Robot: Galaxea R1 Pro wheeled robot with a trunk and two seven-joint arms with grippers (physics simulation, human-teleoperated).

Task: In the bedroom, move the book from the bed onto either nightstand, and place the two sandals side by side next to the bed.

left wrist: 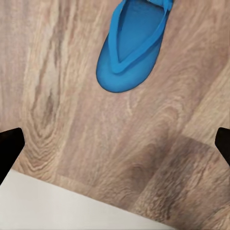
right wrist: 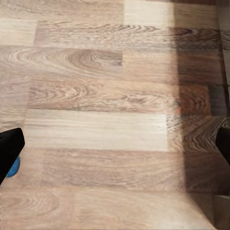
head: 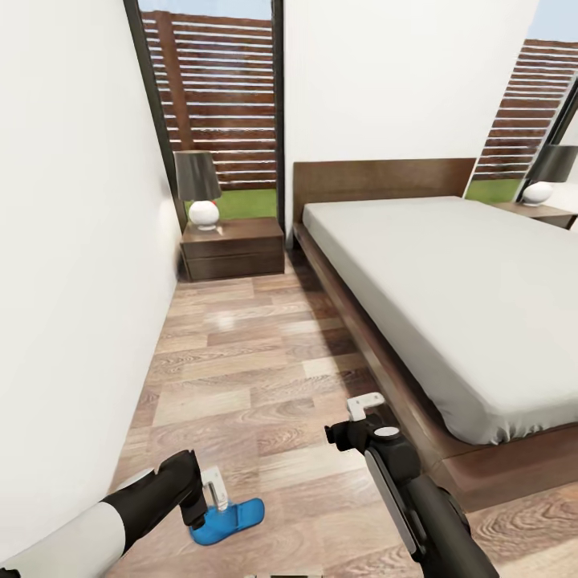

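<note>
Light wood-plank floor (head: 241,377) runs up the frame between a white wall (head: 72,281) at left and the bed (head: 449,305) at right, its grey mattress bare. A nightstand (head: 233,247) at upper centre carries a lamp (head: 199,189). One blue sandal (head: 229,519) lies on the floor at lower left, beneath the left gripper (head: 215,486), whose fingers stand wide. The right gripper (head: 363,408) hangs spread over bare planks.

A dark-shaded lamp (head: 198,189) with a white round base stands before the slatted fence (head: 217,88).
</note>
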